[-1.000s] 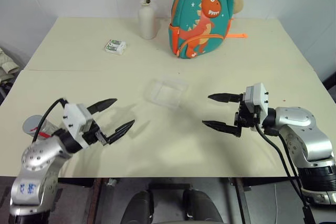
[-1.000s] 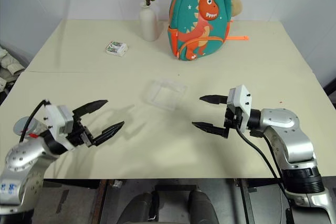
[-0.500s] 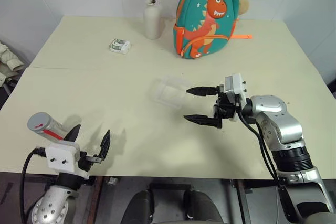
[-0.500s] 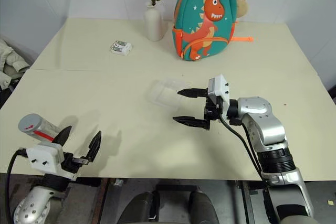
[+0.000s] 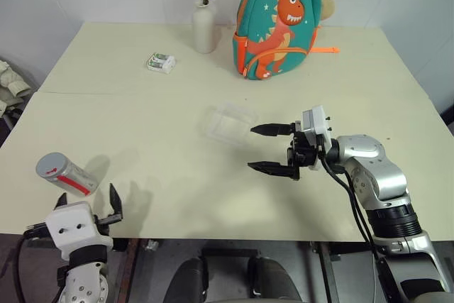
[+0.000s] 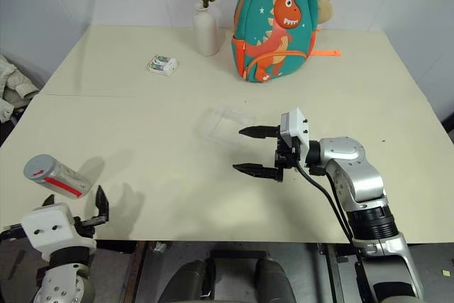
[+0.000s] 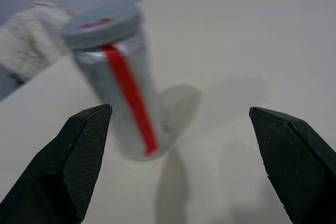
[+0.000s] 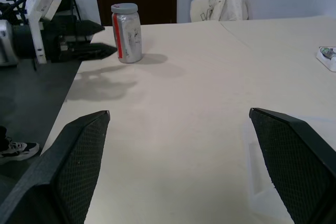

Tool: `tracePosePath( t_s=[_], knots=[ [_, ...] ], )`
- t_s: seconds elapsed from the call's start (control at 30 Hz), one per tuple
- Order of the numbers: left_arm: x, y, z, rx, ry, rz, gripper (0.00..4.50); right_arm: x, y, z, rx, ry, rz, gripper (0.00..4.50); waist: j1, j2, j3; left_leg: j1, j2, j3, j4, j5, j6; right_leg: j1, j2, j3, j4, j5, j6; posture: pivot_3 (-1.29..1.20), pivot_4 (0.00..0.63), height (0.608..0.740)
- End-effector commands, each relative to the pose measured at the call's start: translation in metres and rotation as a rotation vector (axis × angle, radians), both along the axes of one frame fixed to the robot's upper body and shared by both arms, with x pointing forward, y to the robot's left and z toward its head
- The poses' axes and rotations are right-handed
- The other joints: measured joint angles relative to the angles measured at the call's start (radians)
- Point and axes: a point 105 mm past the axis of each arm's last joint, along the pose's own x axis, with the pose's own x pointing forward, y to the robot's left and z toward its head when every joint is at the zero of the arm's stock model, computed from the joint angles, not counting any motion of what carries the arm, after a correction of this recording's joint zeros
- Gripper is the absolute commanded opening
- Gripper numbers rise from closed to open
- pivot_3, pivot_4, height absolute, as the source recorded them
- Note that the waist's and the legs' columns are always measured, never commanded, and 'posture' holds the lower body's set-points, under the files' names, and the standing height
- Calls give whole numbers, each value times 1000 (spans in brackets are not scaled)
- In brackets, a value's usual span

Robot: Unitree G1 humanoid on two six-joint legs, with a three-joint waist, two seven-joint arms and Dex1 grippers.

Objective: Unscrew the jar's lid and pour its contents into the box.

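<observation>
The jar (image 5: 68, 175) stands near the table's front left corner, silvery with a red stripe down its side. Its grey lid (image 5: 48, 166) is on and carries a red mark. The contents are hidden behind the jar's wall. My left gripper (image 5: 88, 199) is open at the table's front edge, the jar just beyond its fingertips and nearer the left finger; in the left wrist view the jar (image 7: 123, 87) rises close ahead. The clear box (image 5: 228, 121) lies mid-table. My right gripper (image 5: 254, 148) hangs open just right of the box, pointing left, nothing in it.
A teal dinosaur backpack (image 5: 277, 23) and a white vase (image 5: 204, 28) with flowers stand at the table's far side. A small white-and-green packet (image 5: 159, 62) lies left of the vase. A seam crosses the tabletop from left to right.
My left arm dropped back and down to the table's front edge and turned toward the jar, which now shows whole. My right gripper moved left, closer to the box. Both stayed open.
</observation>
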Motion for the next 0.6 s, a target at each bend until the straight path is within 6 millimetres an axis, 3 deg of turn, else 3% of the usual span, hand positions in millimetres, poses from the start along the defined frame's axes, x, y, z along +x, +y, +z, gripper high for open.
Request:
tracePosePath(
  t_s=[0.03,0.3,0.6],
  knots=[
    [-7,6,4,1,-11,64,4461,-4,-2,10,24,-37,9,4500,-1,0,0,0,0,0,0,0,0,0,0,0,0,0,0,0,150,740],
    [1,28,14,-39,-101,140,4461,-4,-2,10,30,-38,5,4500,0,0,0,0,0,0,1,0,0,0,0,-1,1,0,0,0,150,740],
    [13,39,21,-20,-126,126,4461,-13,8,15,26,-49,71,4500,0,0,0,0,0,0,1,0,0,0,0,0,1,0,1,0,150,740]
  ],
)
